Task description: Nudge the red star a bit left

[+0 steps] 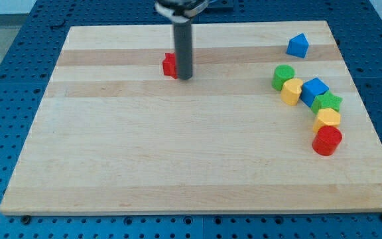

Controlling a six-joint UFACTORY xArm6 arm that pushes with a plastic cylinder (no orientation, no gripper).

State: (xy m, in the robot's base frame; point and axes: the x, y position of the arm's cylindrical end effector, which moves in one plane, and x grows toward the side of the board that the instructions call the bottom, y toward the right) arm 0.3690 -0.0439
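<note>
Nearest the camera lies the front edge of the big wooden board (197, 172), pale and striped, which takes up most of the scene and sits on a blue pegboard table (5, 133).

Next in size is the dark rod (183, 46), coming straight down from the far edge of the view. It carries no gripper, so no jaw state can be told; my tip (185, 78) rests on the board in the far middle, touching the right side of the red star (170, 65). That star is partly hidden behind the rod, so only its left part shows, and its shape is hard to make out.

Well apart from these, on the right side, a curved row of blocks runs from far to near: a green cylinder (283, 76), a yellow block (292, 91) just beside it, a blue cube (314, 91), a green star (327, 103), another yellow block (327, 119), and a red cylinder (327, 140) at the near end. Each appears to touch its neighbour.

Farther back on the right, alone, sits a small blue block (298, 45) with a peaked top.
</note>
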